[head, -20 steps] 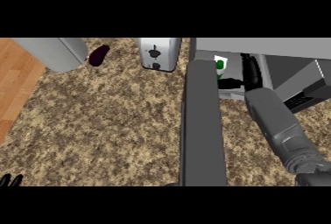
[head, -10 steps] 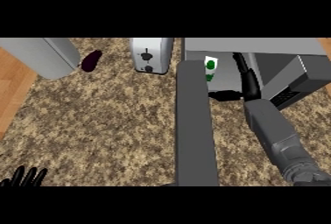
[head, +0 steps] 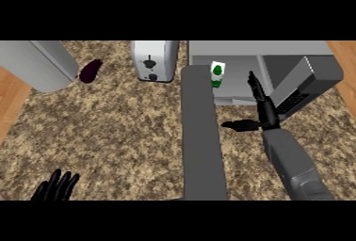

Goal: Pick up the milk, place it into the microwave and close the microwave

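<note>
Milk carton: white with a green mark, upright inside the open microwave, at the left of the cavity, just behind the door's top end.
Microwave door: swung wide open – a long grey slab running from the cavity's left corner down to the view's lower edge.
Right hand: fingers straight and stretched toward the cavity, thumb splayed out to the left, holding nothing; it lies to the right of the carton, apart from it, in front of the microwave's opening.
Left hand: at the lower left edge, fingers up and spread, resting open over the counter.
Toaster: silver, at the back of the counter, just left of the microwave.
Eggplant: dark purple, lying between the toaster and a large grey rounded object at the upper left – what that object is I cannot tell.
</note>
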